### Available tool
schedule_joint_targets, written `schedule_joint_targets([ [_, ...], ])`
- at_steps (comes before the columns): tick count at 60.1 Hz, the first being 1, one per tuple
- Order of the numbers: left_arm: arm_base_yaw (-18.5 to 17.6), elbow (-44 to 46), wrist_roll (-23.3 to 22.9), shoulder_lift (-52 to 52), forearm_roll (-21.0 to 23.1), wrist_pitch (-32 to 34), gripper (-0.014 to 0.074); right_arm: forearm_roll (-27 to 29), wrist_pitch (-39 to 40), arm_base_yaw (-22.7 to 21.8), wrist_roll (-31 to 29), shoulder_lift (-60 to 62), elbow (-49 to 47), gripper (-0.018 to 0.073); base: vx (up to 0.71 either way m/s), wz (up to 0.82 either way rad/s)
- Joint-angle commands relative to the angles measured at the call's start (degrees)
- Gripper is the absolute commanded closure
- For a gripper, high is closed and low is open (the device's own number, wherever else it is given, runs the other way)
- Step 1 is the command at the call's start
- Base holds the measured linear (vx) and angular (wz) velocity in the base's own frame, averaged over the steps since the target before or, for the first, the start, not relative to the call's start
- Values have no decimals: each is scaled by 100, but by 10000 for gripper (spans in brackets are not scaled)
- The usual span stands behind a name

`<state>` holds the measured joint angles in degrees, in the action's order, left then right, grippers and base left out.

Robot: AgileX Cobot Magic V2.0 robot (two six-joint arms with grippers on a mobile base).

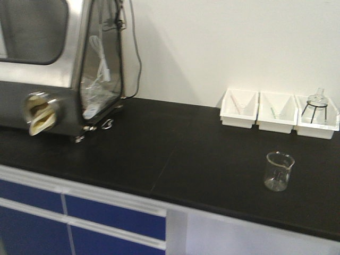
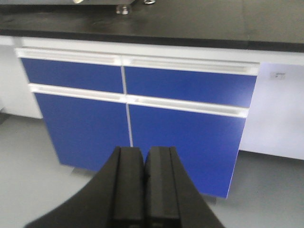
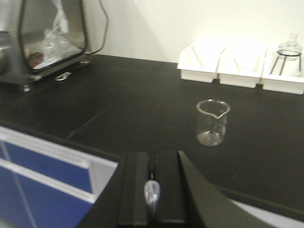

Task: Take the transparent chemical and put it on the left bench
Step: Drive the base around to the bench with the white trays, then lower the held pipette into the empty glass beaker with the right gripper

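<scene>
Right gripper [image 3: 152, 164] first, filling the bottom of its wrist view: two black fingers [image 3: 135, 190] clenched on one transparent chemical [image 3: 152, 194]. Only its clear bulb shows in the narrow slot between the pads. So the pipette is up in the grasp, seen against the front edge of the left bench [image 3: 142, 104] and touching nothing but the gripper.

Over to the left gripper [image 2: 144, 154]: its two fingers are pressed flat together with nothing between them. It hangs low and points at the blue cabinet fronts [image 2: 190, 85]. We count four of them, two shallow drawers above and two taller panels below.

Moving outward from the right gripper, we come to one clear glass beaker [image 3: 213, 122], upright on the worktop [image 1: 175, 154]. It sits toward the right end, about midway between the front and back edges.

Behind it, three white bins [image 1: 276, 126] line the back edge near the right corner, side by side and touching. The rightmost holds one glass flask [image 1: 319, 98] on a dark wire stand. Each of the other two holds one slim pipette, too small for us to tell more.

At the left end of the worktop stands one steel chamber [image 1: 53, 53] with a clear side window. One round port [image 1: 40, 114] on its front shows something yellowish inside. One dark cable [image 1: 135, 48] runs down the wall behind it.
</scene>
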<state>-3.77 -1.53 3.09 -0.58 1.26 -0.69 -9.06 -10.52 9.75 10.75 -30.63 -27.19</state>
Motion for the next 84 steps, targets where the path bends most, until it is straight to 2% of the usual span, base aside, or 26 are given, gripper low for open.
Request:
schedule_joint_targets([
  [1,-10,-93,-45,-110,4,449,600,-52,472,-7,-22,-14,-213,562,48,-35],
  [44,-10,-93,-45,-110,4,449,600,-52,472,-7,-22,-14,-213,562,38,-31],
  [84,-10,-93,-45,-110,4,449,600,-52,472,-7,-22,-14,-213,562,18,-17],
])
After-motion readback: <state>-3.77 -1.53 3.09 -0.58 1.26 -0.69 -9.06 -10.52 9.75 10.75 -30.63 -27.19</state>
